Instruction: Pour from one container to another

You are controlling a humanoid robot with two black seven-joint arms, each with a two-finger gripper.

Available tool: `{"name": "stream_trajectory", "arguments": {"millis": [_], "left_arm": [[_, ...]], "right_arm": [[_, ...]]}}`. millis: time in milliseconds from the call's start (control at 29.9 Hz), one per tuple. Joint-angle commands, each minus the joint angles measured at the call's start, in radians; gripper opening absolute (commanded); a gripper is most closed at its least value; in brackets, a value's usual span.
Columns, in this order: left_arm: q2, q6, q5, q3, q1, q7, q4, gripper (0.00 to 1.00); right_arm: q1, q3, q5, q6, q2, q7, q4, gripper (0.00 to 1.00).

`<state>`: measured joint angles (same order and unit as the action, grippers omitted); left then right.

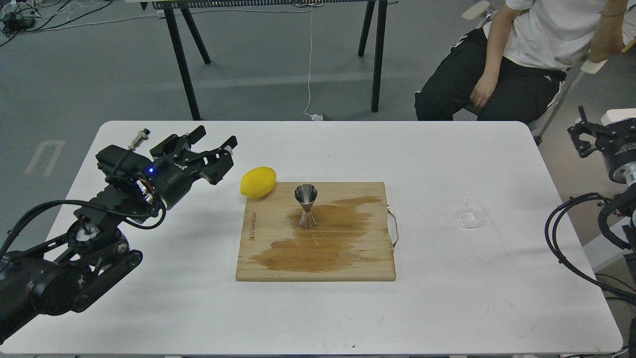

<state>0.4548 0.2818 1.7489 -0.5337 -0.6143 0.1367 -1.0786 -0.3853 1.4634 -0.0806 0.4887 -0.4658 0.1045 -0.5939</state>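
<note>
A small clear glass cup (471,214) stands on the white table (447,308), right of the wooden board (278,258). The steel jigger (306,206) stands upright on the board, at the upper edge of a dark wet stain. My left gripper (214,143) hovers over the table's left part, left of the lemon, open with nothing between its fingers. My right gripper (580,133) sits off the table's right edge, well right of and beyond the cup. It looks dark and small, but its fingers can be told apart.
A yellow lemon (258,182) lies at the board's far-left corner. The board has a metal handle (394,228) on its right side. A seated person (516,59) is behind the far-right table edge. Black table legs (184,64) stand on the floor behind.
</note>
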Motion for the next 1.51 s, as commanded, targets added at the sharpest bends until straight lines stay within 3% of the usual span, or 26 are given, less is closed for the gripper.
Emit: {"name": "stream_trajectory", "arguments": {"millis": [0, 100, 201, 301, 368, 669, 803, 970, 1472], "left_arm": [[-0.038, -0.015, -0.401, -0.041, -0.051, 0.007, 0.000, 0.97], [-0.042, -0.062, -0.665, -0.095, -0.054, 0.067, -0.003, 0.99], [-0.042, -0.197, -0.849, -0.176, -0.053, 0.122, 0.002, 0.99], [-0.054, -0.341, -1.085, -0.313, -0.045, 0.120, 0.025, 1.00], [-0.073, -0.375, -1.219, -0.353, -0.048, 0.115, 0.049, 1.00], [-0.122, -0.417, -1.643, -0.403, -0.053, 0.051, 0.172, 1.00], [-0.145, -0.498, -1.681, -0.450, -0.082, 0.050, 0.244, 1.00], [-0.142, -0.507, -1.681, -0.454, -0.087, 0.050, 0.244, 1.00], [-0.128, -0.497, -1.678, -0.456, -0.087, 0.063, 0.241, 1.00]], "right_arm": [[0.101, 0.025, -0.100, 0.000, -0.004, -0.035, -0.108, 1.00], [0.228, 0.031, -0.209, 0.000, -0.022, -0.063, -0.274, 1.00], [0.344, 0.031, -0.245, 0.000, -0.024, -0.071, -0.378, 1.00], [0.422, 0.032, -0.257, 0.000, -0.011, -0.075, -0.397, 1.00], [0.456, 0.029, -0.283, 0.000, -0.010, -0.075, -0.395, 1.00], [0.615, -0.064, -0.442, 0.000, 0.061, -0.117, -0.501, 0.99], [0.651, -0.110, -0.444, 0.000, 0.090, -0.147, -0.518, 0.99], [0.585, -0.169, -0.444, 0.000, 0.114, -0.152, -0.517, 0.99], [0.404, -0.212, -0.427, -0.406, 0.162, -0.152, -0.495, 0.99]]}}
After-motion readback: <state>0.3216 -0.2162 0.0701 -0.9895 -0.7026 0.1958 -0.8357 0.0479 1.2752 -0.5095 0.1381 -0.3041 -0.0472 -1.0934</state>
